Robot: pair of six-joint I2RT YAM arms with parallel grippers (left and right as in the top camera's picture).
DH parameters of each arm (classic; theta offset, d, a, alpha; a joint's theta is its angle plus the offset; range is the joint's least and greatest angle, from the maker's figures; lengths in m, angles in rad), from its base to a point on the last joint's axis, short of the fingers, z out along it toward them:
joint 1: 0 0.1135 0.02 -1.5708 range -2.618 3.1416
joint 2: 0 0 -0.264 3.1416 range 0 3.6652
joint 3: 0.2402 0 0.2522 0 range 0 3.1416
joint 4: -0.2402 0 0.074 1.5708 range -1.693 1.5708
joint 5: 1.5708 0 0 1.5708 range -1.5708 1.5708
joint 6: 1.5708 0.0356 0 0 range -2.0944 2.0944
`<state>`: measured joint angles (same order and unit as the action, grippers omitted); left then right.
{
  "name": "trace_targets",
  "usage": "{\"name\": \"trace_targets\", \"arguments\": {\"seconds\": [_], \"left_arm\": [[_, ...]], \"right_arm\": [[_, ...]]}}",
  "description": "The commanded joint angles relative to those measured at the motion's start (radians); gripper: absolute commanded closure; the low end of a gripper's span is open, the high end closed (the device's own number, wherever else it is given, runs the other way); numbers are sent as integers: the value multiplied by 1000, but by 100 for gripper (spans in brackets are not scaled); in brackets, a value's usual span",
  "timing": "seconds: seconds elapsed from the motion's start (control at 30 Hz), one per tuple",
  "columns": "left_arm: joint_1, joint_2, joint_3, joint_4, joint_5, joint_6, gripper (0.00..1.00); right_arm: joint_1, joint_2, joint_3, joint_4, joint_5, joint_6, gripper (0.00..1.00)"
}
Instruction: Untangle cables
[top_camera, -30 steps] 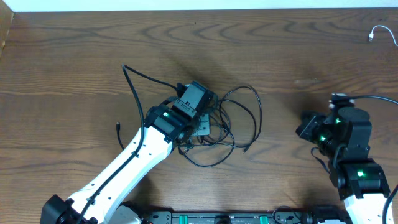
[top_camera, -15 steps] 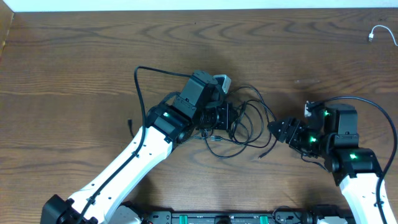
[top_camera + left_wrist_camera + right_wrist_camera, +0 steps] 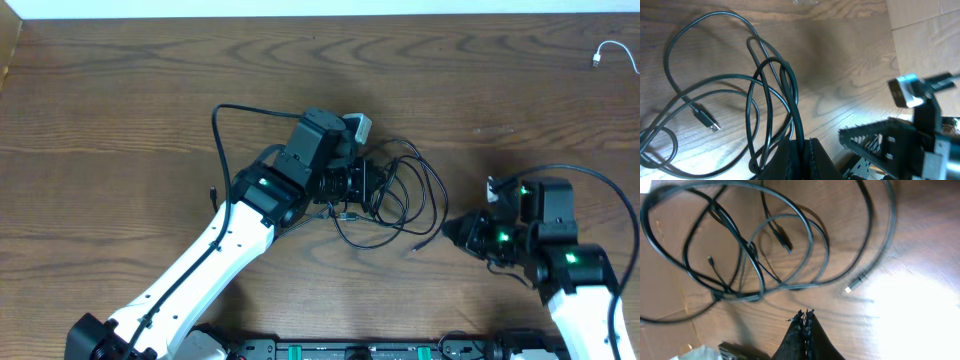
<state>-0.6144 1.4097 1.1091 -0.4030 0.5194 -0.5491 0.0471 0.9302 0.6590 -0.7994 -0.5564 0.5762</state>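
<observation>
Overhead, our left tool [image 3: 362, 183] pinches the black cables [image 3: 385, 200]; our right tool [image 3: 447, 229] is clenched empty; white cable [image 3: 603, 50] far off.

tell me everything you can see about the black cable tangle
The black cables are thin, glossy cords lying in overlapping loops on the wooden table, near its middle. Small plug ends stick out. The left gripper is shut on several strands; the right gripper, shut, points at the loops without touching them.

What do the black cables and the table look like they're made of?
The black cables: probably rubbery plastic sheathing, smooth with a slight sheen, bending in loose loops. The table: wood or wood-look laminate, brown with visible grain, catching glare; can't tell which.
</observation>
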Motion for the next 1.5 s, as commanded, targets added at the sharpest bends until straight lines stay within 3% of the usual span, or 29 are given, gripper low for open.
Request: {"name": "trace_targets", "arguments": {"seconds": [0.0, 0.2, 0.27, 0.37, 0.6, 0.7, 0.97, 1.1, 1.47], "left_arm": [[10, -21, 8, 9, 16, 14, 92], [15, -21, 8, 78, 108, 14, 92], [22, -21, 8, 113, 164, 13, 92], [34, -21, 8, 144, 240, 4, 92], [38, -21, 8, 144, 259, -64, 92], [38, -21, 8, 148, 259, -109, 92], [38, -21, 8, 151, 258, -145, 92], [38, -20, 8, 151, 258, -145, 92], [38, -20, 8, 151, 258, -145, 92]], "right_arm": [[-3, -117, -1, -67, 91, -35, 99], [-3, -296, -1, -137, 135, 4, 99], [-2, -336, -1, -145, 117, 77, 87], [-2, -350, -1, -145, 78, 100, 82], [0, -333, -1, -143, 68, 160, 84], [0, -324, -1, -148, 68, 201, 78], [0, -280, -27, -133, 68, 432, 74], [0, -235, -77, -62, 47, 579, 76], [0, -69, -119, 153, -34, 690, 77]]}}
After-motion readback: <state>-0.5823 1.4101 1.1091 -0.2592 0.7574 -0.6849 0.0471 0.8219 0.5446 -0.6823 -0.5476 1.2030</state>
